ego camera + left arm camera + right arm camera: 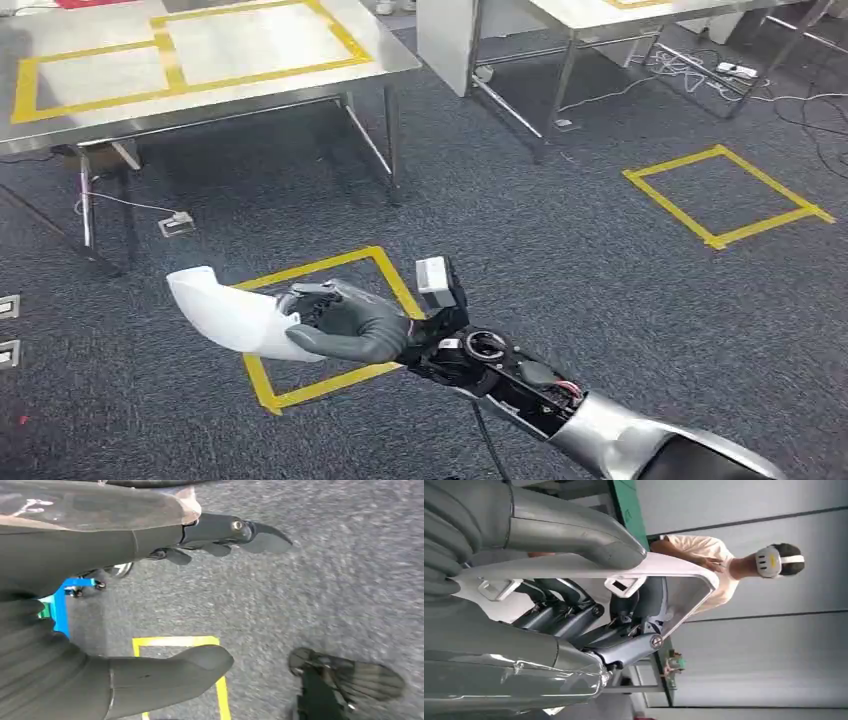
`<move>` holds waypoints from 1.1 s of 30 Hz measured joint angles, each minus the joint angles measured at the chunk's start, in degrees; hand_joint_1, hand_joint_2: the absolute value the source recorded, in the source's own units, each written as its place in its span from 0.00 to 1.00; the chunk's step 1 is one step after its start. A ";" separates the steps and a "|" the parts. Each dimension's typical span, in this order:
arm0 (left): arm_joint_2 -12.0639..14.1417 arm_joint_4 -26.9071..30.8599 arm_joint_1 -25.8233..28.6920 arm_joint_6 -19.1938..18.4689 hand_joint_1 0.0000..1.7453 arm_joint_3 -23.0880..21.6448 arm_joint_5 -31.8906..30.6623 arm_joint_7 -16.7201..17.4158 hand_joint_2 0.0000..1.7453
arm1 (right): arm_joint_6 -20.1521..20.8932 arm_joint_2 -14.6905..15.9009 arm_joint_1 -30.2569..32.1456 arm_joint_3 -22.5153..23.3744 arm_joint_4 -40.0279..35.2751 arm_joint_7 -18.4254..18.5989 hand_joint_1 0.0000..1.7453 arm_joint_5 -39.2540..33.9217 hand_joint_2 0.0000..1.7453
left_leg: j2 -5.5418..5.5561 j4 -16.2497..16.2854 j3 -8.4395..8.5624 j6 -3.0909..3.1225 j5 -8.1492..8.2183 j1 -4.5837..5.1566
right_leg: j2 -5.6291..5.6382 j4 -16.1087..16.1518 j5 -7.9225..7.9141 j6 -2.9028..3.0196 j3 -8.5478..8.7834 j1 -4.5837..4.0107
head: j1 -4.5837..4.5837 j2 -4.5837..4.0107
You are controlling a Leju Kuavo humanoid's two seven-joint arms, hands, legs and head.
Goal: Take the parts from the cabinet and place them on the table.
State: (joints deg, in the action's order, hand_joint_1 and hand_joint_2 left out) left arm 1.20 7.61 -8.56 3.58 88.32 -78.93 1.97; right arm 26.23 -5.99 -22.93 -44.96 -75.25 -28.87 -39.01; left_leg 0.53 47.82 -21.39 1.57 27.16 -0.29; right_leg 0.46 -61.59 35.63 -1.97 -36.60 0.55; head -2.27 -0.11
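floor: dark grey carpet [560, 270] throughout. three yellow tape squares on it, one near centre [330, 325], one to the right [727, 195], one seen in the left wrist view [180, 645]. steel table [90, 110] at upper left, top marked with yellow tape rectangles [180, 55]; second steel table [580, 15] at upper right. white cables [690, 75] and a power strip [737, 70] beside it. grey panelled wall [764, 645] behind.

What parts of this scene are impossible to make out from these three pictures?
- White part, head view: its near end is covered by the right hand.
- Steel table, head view: cut off by the top edge.
- Person, right wrist view: partly behind the white part.
- Left hand, left wrist view: floor blurred; it holds nothing.
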 joint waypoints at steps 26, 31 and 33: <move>0.02 -0.02 -0.79 -0.41 0.00 0.00 8.39 -2.47 1.00 | -0.02 0.26 -0.10 0.13 -0.04 -0.96 1.00 0.02 1.00 | 0.08 5.52 -10.53 -1.53 -3.20 -0.01 | 0.85 7.66 -13.35 4.12 3.22 -0.59 | 0.81 0.00; -0.11 -0.02 -0.79 2.43 0.00 0.00 7.87 -5.80 1.00 | -1.05 0.28 0.15 0.48 -0.33 -0.98 1.00 0.81 1.00 | 0.08 5.59 -10.44 -1.00 -2.98 0.14 | 0.86 7.86 -13.33 3.85 3.41 -0.52 | 0.35 0.00; -0.11 -0.02 -0.79 3.02 0.00 0.00 7.28 -6.73 1.00 | -1.31 0.31 0.39 0.63 -0.70 -0.92 1.00 1.01 1.00 | 0.07 5.61 -10.44 -0.89 -2.91 0.17 | 0.86 8.01 -13.31 2.90 3.48 -0.41 | 0.24 0.00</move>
State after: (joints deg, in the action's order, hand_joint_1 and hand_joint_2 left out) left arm 1.09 7.58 -9.35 6.60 88.32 -71.65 -4.76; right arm 24.92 -5.68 -22.54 -44.33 -75.95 -29.79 -38.01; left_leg 0.60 53.44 -31.83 0.68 24.25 -0.11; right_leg 1.32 -53.57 22.32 0.93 -33.11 0.14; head -2.03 -0.11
